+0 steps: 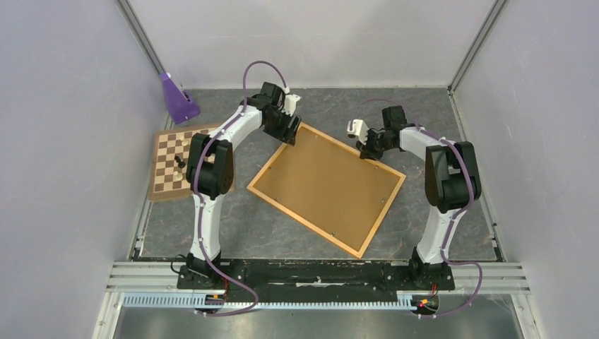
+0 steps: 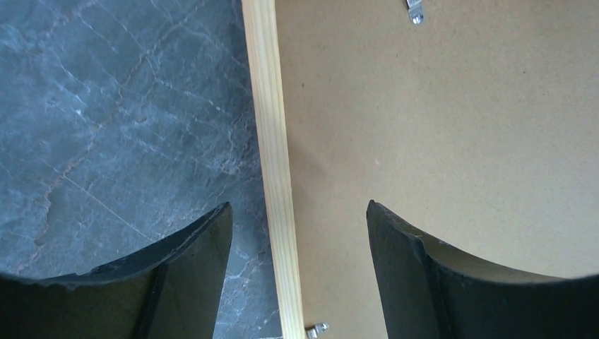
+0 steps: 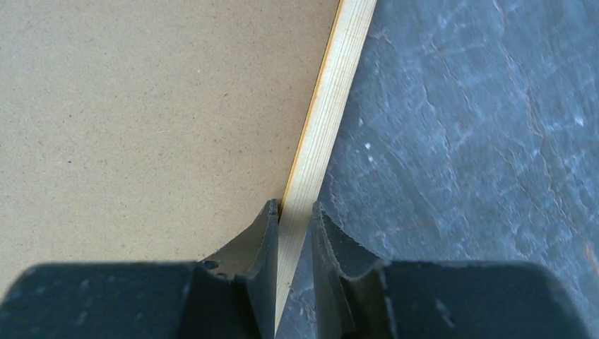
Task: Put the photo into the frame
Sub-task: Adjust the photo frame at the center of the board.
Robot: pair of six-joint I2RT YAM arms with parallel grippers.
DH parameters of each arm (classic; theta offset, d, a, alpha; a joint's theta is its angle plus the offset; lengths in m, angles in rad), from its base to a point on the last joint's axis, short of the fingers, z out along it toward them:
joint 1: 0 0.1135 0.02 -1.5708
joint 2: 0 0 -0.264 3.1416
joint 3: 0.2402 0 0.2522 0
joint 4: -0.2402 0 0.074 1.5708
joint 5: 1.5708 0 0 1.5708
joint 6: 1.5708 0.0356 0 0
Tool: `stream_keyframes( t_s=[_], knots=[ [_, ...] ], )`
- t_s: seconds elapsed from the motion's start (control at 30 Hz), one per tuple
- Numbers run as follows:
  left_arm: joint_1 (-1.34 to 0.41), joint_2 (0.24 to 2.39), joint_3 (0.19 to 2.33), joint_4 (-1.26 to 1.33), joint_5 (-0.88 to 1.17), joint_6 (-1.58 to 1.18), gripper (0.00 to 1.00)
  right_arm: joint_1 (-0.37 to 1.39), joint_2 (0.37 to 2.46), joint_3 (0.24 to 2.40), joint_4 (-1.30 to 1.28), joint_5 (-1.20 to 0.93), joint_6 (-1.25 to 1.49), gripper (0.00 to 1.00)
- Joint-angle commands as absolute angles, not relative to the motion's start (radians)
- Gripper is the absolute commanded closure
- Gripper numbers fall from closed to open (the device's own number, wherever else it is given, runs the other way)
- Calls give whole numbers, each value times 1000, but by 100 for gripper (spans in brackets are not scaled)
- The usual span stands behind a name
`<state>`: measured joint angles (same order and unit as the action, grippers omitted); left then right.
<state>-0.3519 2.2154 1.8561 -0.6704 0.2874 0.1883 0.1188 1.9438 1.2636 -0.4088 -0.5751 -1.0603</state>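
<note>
The frame (image 1: 326,187) lies back-up and askew on the table, its brown fibreboard back facing up inside light wooden rails. The photo is hidden. My left gripper (image 1: 291,138) hovers open over the far left corner. In the left wrist view its fingers (image 2: 198,261) straddle the left rail (image 2: 272,127) without touching it, one over the table, one over the backing board (image 2: 438,127). Small metal clips (image 2: 415,10) sit on the board. My right gripper (image 1: 367,152) is at the far right edge, shut (image 3: 294,203) on the frame's rail (image 3: 332,106).
A brown-and-white chessboard (image 1: 173,164) carrying a dark piece (image 1: 179,162) lies left of the frame, partly under the left arm. A purple object (image 1: 178,99) stands at the back left. Grey walls enclose the dark marbled table surface (image 1: 438,219).
</note>
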Motion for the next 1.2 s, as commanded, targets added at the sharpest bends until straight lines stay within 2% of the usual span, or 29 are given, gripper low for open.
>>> stream_keyframes(
  t_s=[0.0,0.13,0.37,0.67,0.87,1.0,1.17],
  knots=[
    [-352,2199,1845,-713,244,261,24,141,1945,1257,-503,-615,-1135,96],
    [-350,2176,1785,-698,204,265,25,145,1950,1284,-503,-618,-1123,95],
    [-347,2173,1731,-685,187,264,39,146,1925,1266,-473,-610,-1094,87],
    [-341,2152,1687,-683,213,245,67,143,1864,1224,-362,-523,-962,73],
    [-321,2115,1632,-640,184,130,97,129,1843,1239,-313,-465,-804,54],
    [-320,2087,1566,-588,127,33,98,101,1815,1244,-279,-432,-675,41],
    [-316,2044,1446,-507,116,-123,98,77,1756,1228,-279,-363,-532,33]
  ],
)
